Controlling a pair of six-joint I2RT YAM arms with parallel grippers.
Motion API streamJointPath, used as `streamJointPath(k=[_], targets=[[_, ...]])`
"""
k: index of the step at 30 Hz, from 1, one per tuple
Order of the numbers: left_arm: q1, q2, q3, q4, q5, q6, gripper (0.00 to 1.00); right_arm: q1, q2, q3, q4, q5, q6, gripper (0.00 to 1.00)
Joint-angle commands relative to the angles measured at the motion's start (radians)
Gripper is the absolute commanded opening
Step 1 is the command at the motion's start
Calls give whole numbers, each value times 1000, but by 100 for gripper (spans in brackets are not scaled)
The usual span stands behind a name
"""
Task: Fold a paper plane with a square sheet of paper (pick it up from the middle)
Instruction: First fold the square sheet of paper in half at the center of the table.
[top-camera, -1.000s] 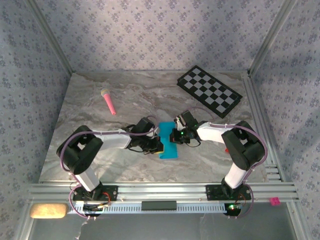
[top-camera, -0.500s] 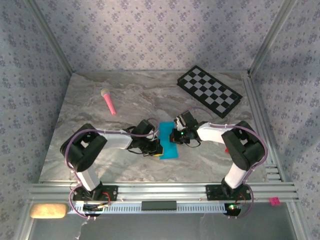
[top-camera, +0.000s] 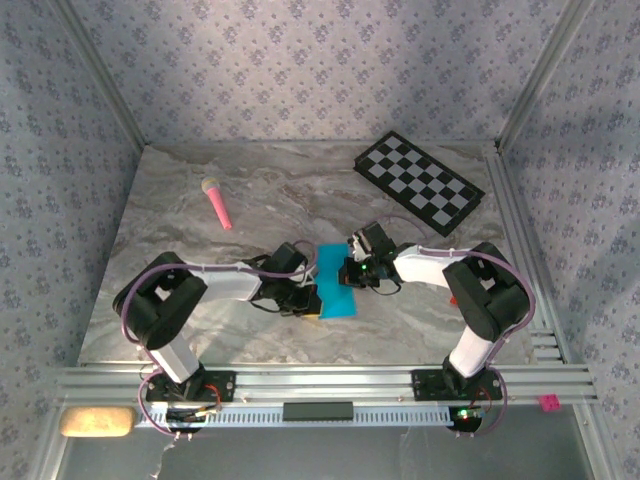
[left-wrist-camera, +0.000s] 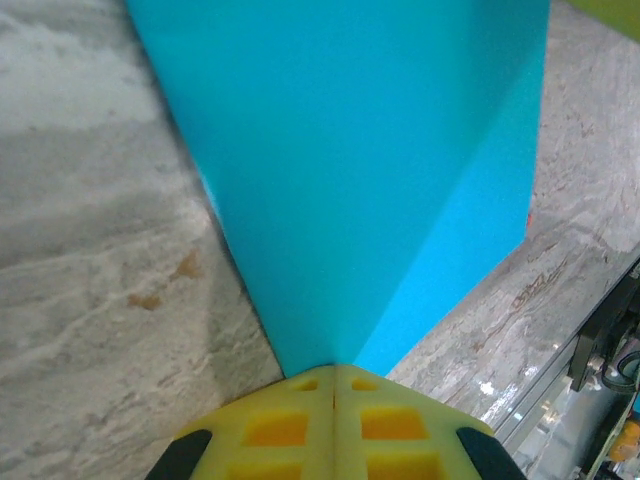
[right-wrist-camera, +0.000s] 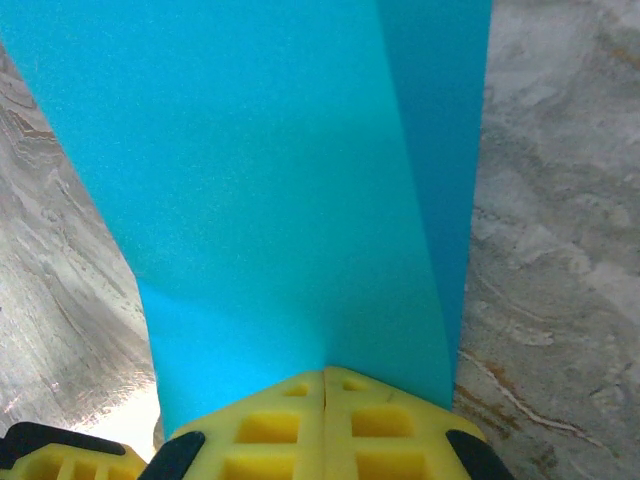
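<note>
The square sheet of paper (top-camera: 336, 283) is bright cyan-blue, folded into a narrow strip, and sits at the table's middle between the two arms. My left gripper (top-camera: 314, 300) is at its near left edge. In the left wrist view the yellow jaws (left-wrist-camera: 335, 368) are shut, and the paper (left-wrist-camera: 350, 150) fans out from their tip with a crease running to the seam. My right gripper (top-camera: 349, 270) is at the paper's far right edge. Its jaws (right-wrist-camera: 325, 372) are also shut, with the paper (right-wrist-camera: 280, 180) spreading out from the tip.
A black-and-white checkered board (top-camera: 420, 183) lies at the back right. A pink stick (top-camera: 217, 203) lies at the back left. Metal rails (top-camera: 320, 380) run along the near edge, and the patterned walls close in on three sides.
The left arm has shifted slightly, its wrist edging toward the paper's near edge. The paper's outline has not changed at its far end. The right arm has stayed put.
</note>
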Motion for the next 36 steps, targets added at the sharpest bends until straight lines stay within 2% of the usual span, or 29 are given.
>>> streamJointPath(k=[1,7,11,17,20,23,27,36], targets=[[-15,-21,-26,-117,-10,41,1,8,68,-63,-144,115,8,0],[-31,-38,-11,-167,-53,70,2,8,68,-64,-144,118,8,0],[-76,-53,34,-232,-122,90,2,8,64,-65,-145,121,7,0],[-87,-197,35,-217,-198,51,3,8,62,-64,-148,120,7,0],[-53,-207,47,-171,-154,27,3,6,62,-62,-149,120,8,0],[-18,-154,63,-88,-78,-7,3,8,63,-57,-146,118,8,0],[-16,-65,106,-29,-5,-20,3,8,64,-57,-149,122,8,0],[-28,36,88,-164,7,71,2,10,64,-65,-142,122,7,0]])
